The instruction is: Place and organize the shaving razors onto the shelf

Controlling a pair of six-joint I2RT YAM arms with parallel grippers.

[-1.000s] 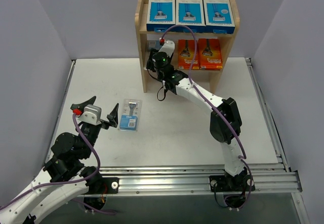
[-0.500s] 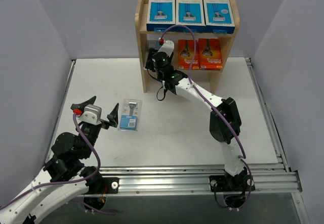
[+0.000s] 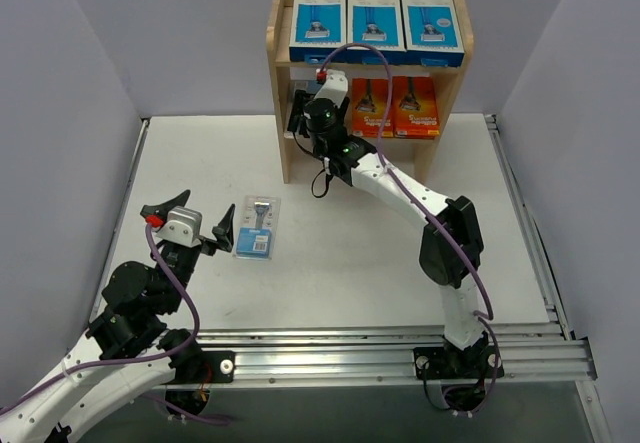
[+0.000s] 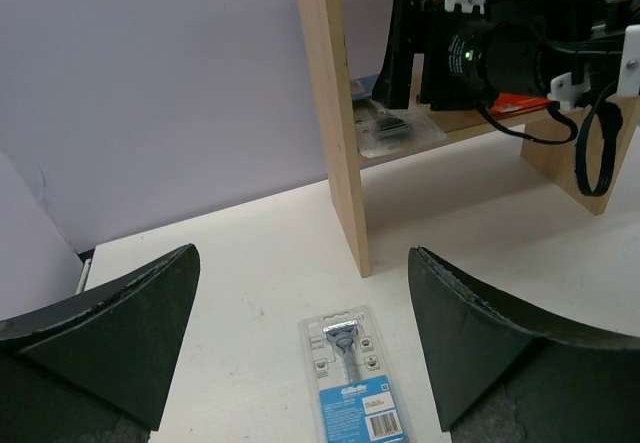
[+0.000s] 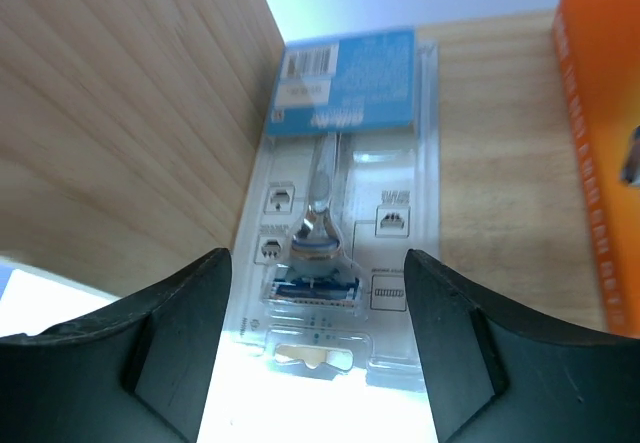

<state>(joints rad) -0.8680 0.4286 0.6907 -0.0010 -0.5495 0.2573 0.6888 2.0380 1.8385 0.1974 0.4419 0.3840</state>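
Wrist views alone show clear blister razor card (image 5: 345, 163) flat on light wooden shelf (image 5: 150, 93); right pincer (image 5: 315, 293) parted, left pincer (image 4: 302, 293) wide, both empty

Bright, even light (glare, soft blur at right wrist)

Robotics lab test cell: a flat white table (image 3: 330, 273) boxed in by plain pale lilac wall panels (image 3: 70, 83), with two white-and-black jointed robot arms (image 3: 400, 188) bolted to a silver aluminium rail (image 3: 340, 358) along its near edge.
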